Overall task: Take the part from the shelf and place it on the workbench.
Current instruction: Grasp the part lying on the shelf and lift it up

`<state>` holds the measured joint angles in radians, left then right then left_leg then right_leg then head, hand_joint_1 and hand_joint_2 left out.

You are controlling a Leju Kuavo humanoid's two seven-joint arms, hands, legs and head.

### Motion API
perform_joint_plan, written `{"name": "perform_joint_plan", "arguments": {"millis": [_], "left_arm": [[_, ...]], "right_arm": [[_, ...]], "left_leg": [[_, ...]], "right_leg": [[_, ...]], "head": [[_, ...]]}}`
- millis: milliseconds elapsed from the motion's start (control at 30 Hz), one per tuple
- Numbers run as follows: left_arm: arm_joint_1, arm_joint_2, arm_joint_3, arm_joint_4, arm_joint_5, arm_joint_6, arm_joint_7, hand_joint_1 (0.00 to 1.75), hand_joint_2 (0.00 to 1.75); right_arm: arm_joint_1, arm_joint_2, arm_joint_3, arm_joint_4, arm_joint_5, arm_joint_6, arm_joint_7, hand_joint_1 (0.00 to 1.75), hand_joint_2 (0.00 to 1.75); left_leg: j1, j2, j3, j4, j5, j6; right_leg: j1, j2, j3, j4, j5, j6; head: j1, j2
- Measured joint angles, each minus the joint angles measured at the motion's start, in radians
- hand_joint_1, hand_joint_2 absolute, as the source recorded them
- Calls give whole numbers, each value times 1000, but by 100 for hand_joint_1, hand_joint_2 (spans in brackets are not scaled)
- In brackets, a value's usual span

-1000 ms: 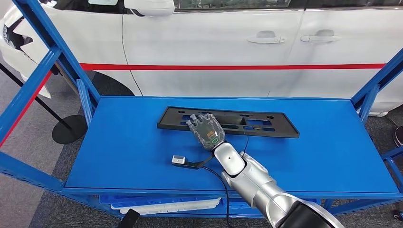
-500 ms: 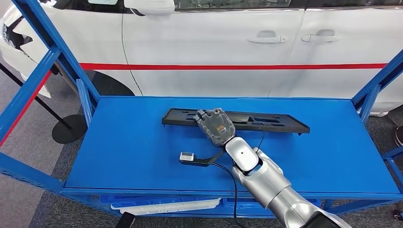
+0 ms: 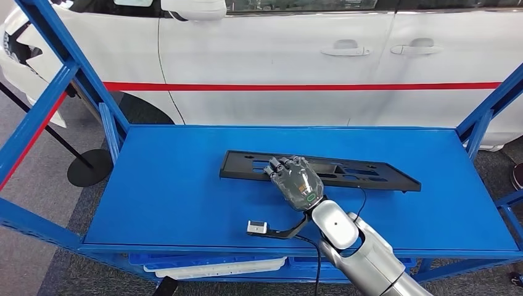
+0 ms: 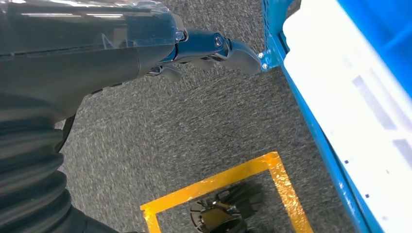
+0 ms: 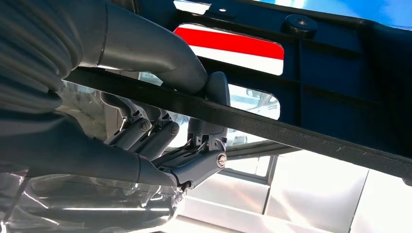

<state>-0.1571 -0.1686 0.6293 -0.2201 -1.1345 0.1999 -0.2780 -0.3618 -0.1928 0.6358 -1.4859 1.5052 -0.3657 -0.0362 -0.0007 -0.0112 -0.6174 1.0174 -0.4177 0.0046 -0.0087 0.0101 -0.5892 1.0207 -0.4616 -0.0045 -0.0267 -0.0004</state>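
A long flat black plastic part (image 3: 364, 172) with cut-outs hangs over the blue shelf top (image 3: 172, 185), lifted clear of it. My right hand (image 3: 297, 179) grips its near long edge left of the middle. In the right wrist view the thumb (image 5: 155, 53) lies on one face of the part (image 5: 335, 82) and the darker fingers (image 5: 160, 136) curl under the edge. My left hand (image 4: 194, 48) hangs beside the shelf above grey carpet, fingers partly curled with nothing in them.
Blue shelf uprights (image 3: 68, 68) rise at both ends. A white car (image 3: 296, 55) stands right behind the shelf, beyond a red band strung across the frame. A white tray (image 3: 210, 266) lies on the lower level. Yellow floor tape (image 4: 218, 184) marks the carpet.
My right hand has drawn back toward me and to the right, carrying the black part with it; the part has left its spot at the shelf's middle.
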Motion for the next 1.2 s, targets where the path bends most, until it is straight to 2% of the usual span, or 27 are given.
{"name": "perform_joint_plan", "arguments": {"millis": [267,433,500,567,633,667,700,733,767,833,867,900,1000,1033,1067,1167,1200], "left_arm": [[-2,0,-1,-6,18,5,-10,0,175],[-4,0,-1,-10,18,6,-10,0,175],[-5,0,-2,-12,18,6,-11,0,175],[-7,0,-3,-13,18,6,-12,0,175],[-8,-1,-4,-13,17,4,-12,0,175],[-8,-1,-5,-13,17,3,-12,0,175],[-8,-1,-5,-13,17,2,-12,0,175],[-7,-1,-5,-13,15,1,-13,0,175],[-7,-2,-5,-13,14,0,-13,0,175],[-7,-3,-6,-13,13,-1,-14,0,175],[-7,-3,-6,-13,13,-1,-15,0,175],[-8,-3,-6,-13,12,-1,-15,0,175],[-7,-3,-6,-13,10,-2,-16,0,175],[-7,-3,-6,-13,10,-3,-16,0,175],[-7,-3,-6,-13,9,-4,-15,0,175],[-8,-3,-7,-13,6,-8,-13,0,175],[-8,-3,-8,-13,5,-9,-12,0,175]], "right_arm": [[51,-29,-4,-62,21,4,7,175,175],[68,-34,-6,-85,31,4,9,175,175],[71,-36,-7,-93,33,4,9,175,175],[73,-39,-10,-99,34,5,10,175,175],[78,-42,-11,-102,35,5,10,175,175],[82,-44,-11,-102,35,5,10,175,175],[87,-46,-11,-102,35,5,9,175,175],[90,-48,-11,-102,35,5,9,175,175],[92,-50,-11,-103,36,5,9,175,175],[94,-53,-12,-104,36,4,9,175,175],[95,-54,-12,-105,36,4,9,175,175],[95,-54,-12,-107,36,3,9,175,175],[96,-55,-13,-110,37,2,9,175,175],[95,-55,-14,-111,37,2,9,175,175],[95,-56,-15,-111,37,3,9,175,175],[94,-56,-19,-110,37,4,9,175,175],[94,-56,-20,-110,37,4,9,175,175]], "left_leg": [[-4,0,0,5,-5,6],[-8,0,0,11,-11,18],[-4,1,10,-3,-6,26],[3,5,23,-20,3,35],[3,8,25,-22,7,39],[2,7,24,-21,7,39],[2,7,22,-20,7,39],[2,7,20,-17,6,38],[3,6,19,-13,5,36],[3,5,13,-2,0,27],[2,4,11,4,-2,22],[1,4,8,8,-3,17],[1,3,1,14,-2,-1],[2,3,-6,27,-16,-8],[4,4,-17,59,-46,-13],[9,5,-69,235,-171,-27],[10,5,-75,277,-191,-29]], "right_leg": [[-4,0,1,-1,-1,4],[-7,0,6,-3,-3,15],[-5,-1,12,-4,-7,22],[-4,-2,-5,46,-46,27],[-6,-4,-60,168,-115,30],[-7,-4,-89,227,-137,32],[-8,-4,-106,261,-141,35],[-10,-4,-105,257,-124,37],[-12,-5,-84,213,-91,38],[-14,-6,-17,83,-29,37],[-13,-5,4,41,-12,33],[-11,-4,13,20,-7,27],[-10,-4,4,11,-2,6],[-11,-5,0,10,4,-1],[-13,-7,-5,8,11,-8],[-12,-11,-28,7,29,-18],[-11,-12,-37,8,35,-17]], "head": [[0,0],[0,0],[0,0],[0,0],[0,0],[0,0],[0,0],[0,0],[0,0],[0,0],[0,0],[0,0],[0,0],[0,0],[0,0],[0,0],[0,0]]}}
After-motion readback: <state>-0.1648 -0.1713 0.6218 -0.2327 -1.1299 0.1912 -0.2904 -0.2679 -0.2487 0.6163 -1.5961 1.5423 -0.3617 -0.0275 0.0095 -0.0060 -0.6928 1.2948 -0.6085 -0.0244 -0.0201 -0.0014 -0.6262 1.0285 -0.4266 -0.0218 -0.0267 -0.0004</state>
